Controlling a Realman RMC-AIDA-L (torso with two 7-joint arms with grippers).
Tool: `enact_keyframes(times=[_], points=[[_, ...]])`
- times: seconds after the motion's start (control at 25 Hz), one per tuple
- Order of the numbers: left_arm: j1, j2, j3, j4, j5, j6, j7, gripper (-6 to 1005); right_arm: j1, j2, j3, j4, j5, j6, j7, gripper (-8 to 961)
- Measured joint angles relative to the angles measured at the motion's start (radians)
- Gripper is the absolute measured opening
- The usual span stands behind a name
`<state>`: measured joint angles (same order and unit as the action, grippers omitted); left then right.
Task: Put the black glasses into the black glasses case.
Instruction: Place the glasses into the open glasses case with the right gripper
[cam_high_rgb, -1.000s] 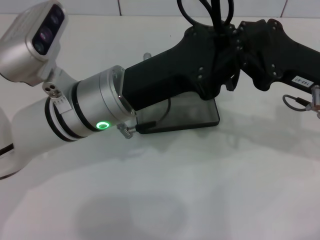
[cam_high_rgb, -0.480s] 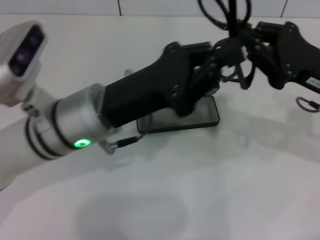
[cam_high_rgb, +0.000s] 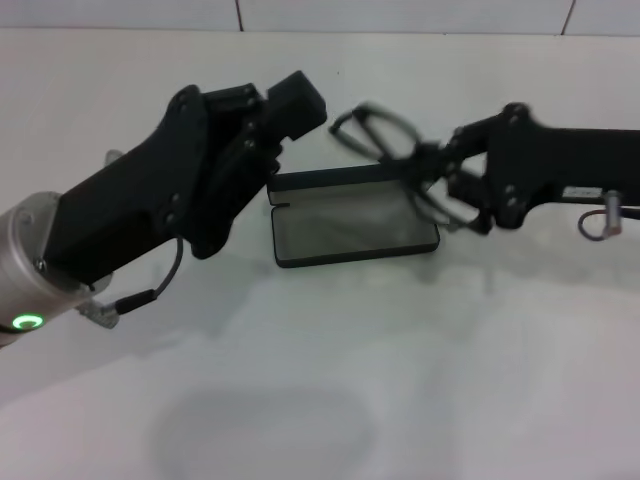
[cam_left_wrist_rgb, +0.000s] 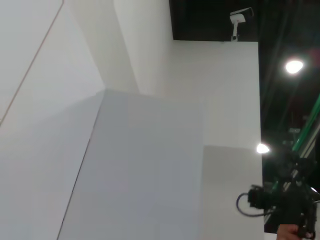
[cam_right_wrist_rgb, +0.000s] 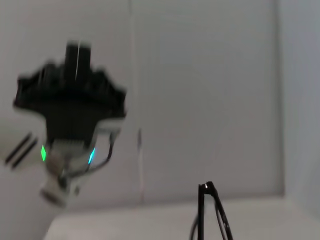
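Observation:
The black glasses case (cam_high_rgb: 355, 228) lies open at the table's middle, its grey lining up and its lid (cam_high_rgb: 335, 181) lying back on the far side. My right gripper (cam_high_rgb: 432, 166) comes in from the right and is shut on the black glasses (cam_high_rgb: 378, 124), which hang tilted over the case's far right corner. One lens and a temple arm of the black glasses (cam_right_wrist_rgb: 210, 212) show in the right wrist view. My left gripper (cam_high_rgb: 292, 104) hovers just left of the case, apart from both the case and the glasses.
The white table (cam_high_rgb: 330, 380) stretches toward me in front of the case. A tiled wall edge (cam_high_rgb: 400, 15) runs along the far side. The left wrist view points up at walls and a ceiling lamp (cam_left_wrist_rgb: 294, 65). My left arm (cam_right_wrist_rgb: 70, 107) shows in the right wrist view.
My left arm has swung back to the left, off the case. The right arm has come down, and the glasses now show in its grip above the uncovered case.

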<state>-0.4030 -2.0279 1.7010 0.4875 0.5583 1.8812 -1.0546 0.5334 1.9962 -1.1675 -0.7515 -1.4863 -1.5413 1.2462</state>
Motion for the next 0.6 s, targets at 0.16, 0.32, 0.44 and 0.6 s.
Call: enact_keyframes(times=[0.16,0.32,0.44,0.6], points=[[0.008,0.004,-0.003,0.000,0.017,0.003,0.009,36,0.001,0.023,-0.034,-0.215,-0.226,0.040,0.183,63],[0.009,0.029,-0.003,0.000,0.058,0.008,0.008,36,0.017,0.022,-0.154,-0.360,-0.391,0.097,0.339,63],[0.003,0.064,-0.004,0.000,0.125,0.027,0.003,36,0.032,0.025,-0.232,-0.425,-0.486,0.143,0.410,63],[-0.007,0.116,-0.004,-0.001,0.227,0.074,-0.009,36,0.048,0.027,-0.359,-0.512,-0.605,0.229,0.494,63]])
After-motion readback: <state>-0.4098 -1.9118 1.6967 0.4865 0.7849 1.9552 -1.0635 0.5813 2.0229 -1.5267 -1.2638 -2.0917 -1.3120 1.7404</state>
